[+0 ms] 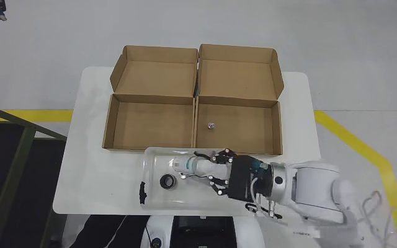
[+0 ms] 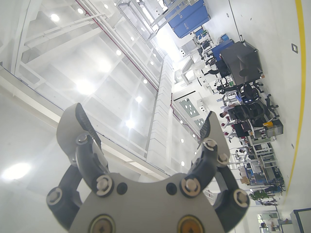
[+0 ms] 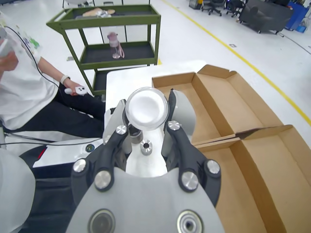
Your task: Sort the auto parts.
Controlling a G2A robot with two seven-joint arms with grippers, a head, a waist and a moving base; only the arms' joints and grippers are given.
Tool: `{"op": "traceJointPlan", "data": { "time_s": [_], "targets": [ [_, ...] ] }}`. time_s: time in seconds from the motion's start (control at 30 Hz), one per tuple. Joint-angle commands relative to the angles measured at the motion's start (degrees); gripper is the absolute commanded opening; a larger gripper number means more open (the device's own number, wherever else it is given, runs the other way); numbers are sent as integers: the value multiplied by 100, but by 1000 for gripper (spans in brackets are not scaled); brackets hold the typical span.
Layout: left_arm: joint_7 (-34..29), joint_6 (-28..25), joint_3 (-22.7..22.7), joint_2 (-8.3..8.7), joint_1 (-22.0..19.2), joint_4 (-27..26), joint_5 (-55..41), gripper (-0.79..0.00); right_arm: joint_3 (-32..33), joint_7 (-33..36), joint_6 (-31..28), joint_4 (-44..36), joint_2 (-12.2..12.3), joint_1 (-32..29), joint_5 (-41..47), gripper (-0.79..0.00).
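Right gripper (image 3: 148, 112) clamps a white round part (image 3: 146, 106) by its sides above the clear tray (image 1: 155, 189), apparently ready to carry it to the cardboard box (image 1: 273, 133) alongside, which holds one small part (image 1: 211, 124). Beneath the gripper, the tray holds a black ring (image 1: 167, 181) and a metal sleeve (image 3: 146, 147). Left gripper (image 2: 145, 112) gapes wide, holding nothing.

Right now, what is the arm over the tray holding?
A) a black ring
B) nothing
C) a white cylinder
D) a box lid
C: the right gripper is shut on a white cylinder, with a finger on either side of it, above the tray. The black ring lies loose in the tray.
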Motion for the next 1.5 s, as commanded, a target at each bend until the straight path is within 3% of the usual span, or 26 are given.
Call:
{"op": "traceJointPlan", "data": {
  "time_s": [0.0, 0.13, 0.37, 0.6, 0.97, 1.2, 1.47],
  "targets": [
    [0, 0, 0, 0, 0, 0, 0, 0, 59, -253, -74, 33, -2, 8, 295, -785],
    [0, 0, 0, 0, 0, 0, 0, 0, 186, -724, -202, 202, -8, 25, 890, -785],
    [0, 0, 0, 0, 0, 0, 0, 0, 585, -1858, 52, 375, -40, -316, 1011, -785],
    [0, 0, 0, 0, 0, 0, 0, 0, 702, -2614, -280, 653, -73, -501, 1453, -785],
    [0, 0, 0, 0, 0, 0, 0, 0, 547, -2454, -479, 909, -102, -287, 1884, -785],
    [0, 0, 0, 0, 0, 0, 0, 0, 363, -1912, -136, 988, -114, -93, 1417, -785],
    [0, 0, 0, 0, 0, 0, 0, 0, 259, -1413, 523, 1040, -120, -69, 283, -785]
  ]
}}
